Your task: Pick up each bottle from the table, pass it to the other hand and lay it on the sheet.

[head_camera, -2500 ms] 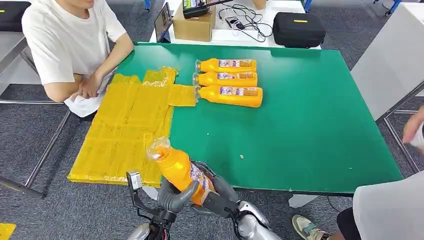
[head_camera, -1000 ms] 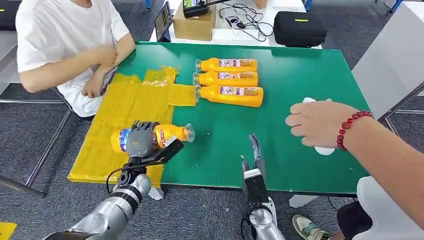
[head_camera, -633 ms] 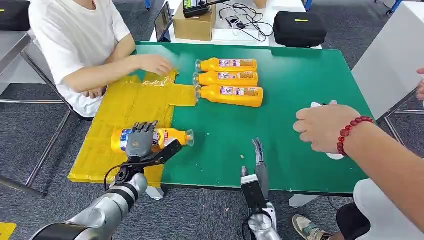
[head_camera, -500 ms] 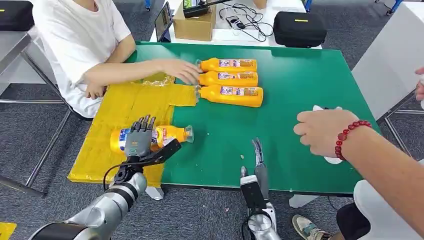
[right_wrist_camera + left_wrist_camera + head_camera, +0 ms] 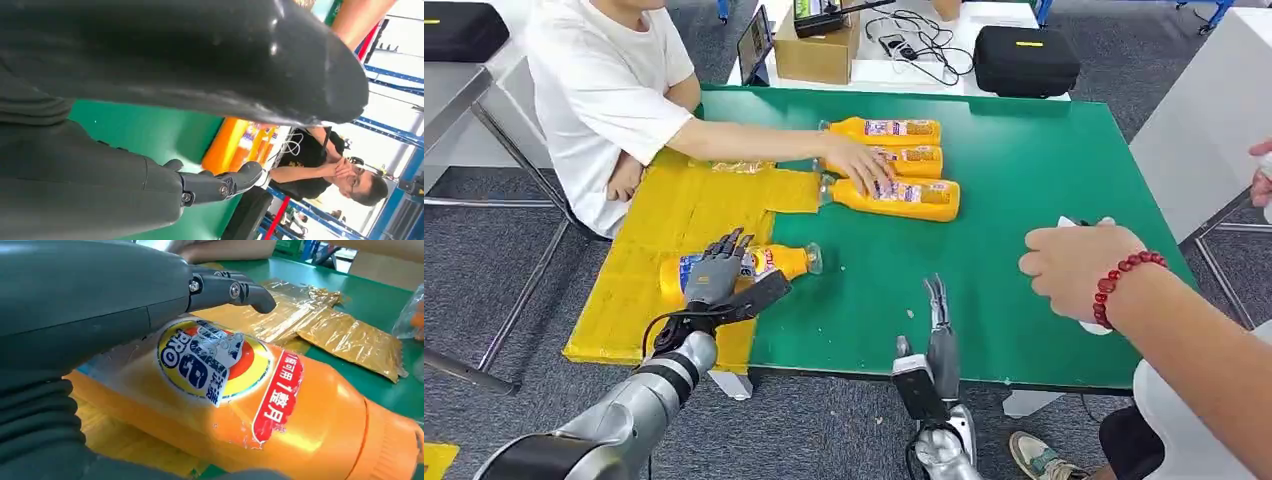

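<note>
We see the fingers [image 5: 727, 243] of our left hand [image 5: 714, 275] spread and lifted above the orange bottle [image 5: 742, 268], with the thumb stretched out along its near side; in the left wrist view the fingers [image 5: 235, 291] stand clear of the label, so the hand holds nothing. That bottle lies on its side, its body on the yellow sheet [image 5: 664, 250] and its clear cap end reaching over the sheet's edge onto the green table [image 5: 1024, 150]. Our right hand [image 5: 939, 330] rests near the table's front edge with its fingers [image 5: 937, 295] extended straight and pointing away from us, gripping nothing; the right wrist view shows a finger [image 5: 220, 185] held out over the green surface.

Farther back, three more bottles [image 5: 894, 165] lie side by side on the table just beyond the sheet's corner. A person in a white shirt [image 5: 604, 90] reaches across the sheet and has a hand [image 5: 861, 165] on the nearest of them. On our right, another person's hand [image 5: 1079, 270], with a red bead bracelet [image 5: 1129, 285] at the wrist, holds a white controller over the table
</note>
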Motion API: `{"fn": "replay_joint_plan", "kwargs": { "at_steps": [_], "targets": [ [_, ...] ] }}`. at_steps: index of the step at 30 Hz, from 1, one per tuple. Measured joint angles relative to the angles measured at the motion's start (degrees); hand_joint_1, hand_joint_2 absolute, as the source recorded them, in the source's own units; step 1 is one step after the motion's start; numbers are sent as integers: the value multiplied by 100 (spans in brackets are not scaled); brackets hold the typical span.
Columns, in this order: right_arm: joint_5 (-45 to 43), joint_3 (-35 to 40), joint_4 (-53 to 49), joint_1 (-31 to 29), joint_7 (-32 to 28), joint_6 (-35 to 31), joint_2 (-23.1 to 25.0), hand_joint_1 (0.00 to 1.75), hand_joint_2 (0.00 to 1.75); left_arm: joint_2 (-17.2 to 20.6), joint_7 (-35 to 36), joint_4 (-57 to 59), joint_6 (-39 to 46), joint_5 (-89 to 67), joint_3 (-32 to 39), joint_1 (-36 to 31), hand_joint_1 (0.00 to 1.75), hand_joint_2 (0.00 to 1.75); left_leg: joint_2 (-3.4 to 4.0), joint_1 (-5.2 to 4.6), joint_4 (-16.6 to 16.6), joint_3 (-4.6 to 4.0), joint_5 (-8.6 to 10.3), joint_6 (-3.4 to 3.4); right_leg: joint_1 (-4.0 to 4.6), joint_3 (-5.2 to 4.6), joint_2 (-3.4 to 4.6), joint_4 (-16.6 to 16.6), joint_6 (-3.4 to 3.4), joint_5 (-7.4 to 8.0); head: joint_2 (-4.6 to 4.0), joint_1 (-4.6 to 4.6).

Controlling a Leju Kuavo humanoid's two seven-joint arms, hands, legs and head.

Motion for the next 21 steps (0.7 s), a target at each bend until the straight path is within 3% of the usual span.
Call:
{"fn": "replay_joint_plan", "kwargs": {
  "at_steps": [16, 17, 20, 21],
  "targets": [
    [-24, 22, 15, 0, 2, 20, -13, 0, 0, 7, -245, 0, -252, 239, 0, 9, 0, 0, -11, 0, -1, 23, 0, -1, 0, 30, -11, -1, 13, -11, 0, 0],
    [-24, 22, 15, 0, 2, 20, -13, 0, 175, 7, -245, 0, -252, 239, 0, 9, 0, 175, -11, 0, -1, 24, 0, -1, 0, 30, -11, -1, 13, -11, 0, 0],
    [-29, 26, 26, 0, 0, 20, -26, 0, 175, 2, -459, -26, -262, 558, 0, 34, 0, 175, -11, 0, -1, 27, 0, -1, -1, 33, -12, -1, 13, -11, 0, 0],
    [-26, 29, 28, 8, 2, -22, -39, 0, 175, -33, -916, -106, -51, 952, 2, 92, 0, 175, -10, -1, -1, 29, 1, 0, -2, 32, -12, -1, 14, -10, 0, 0]
  ]
}}
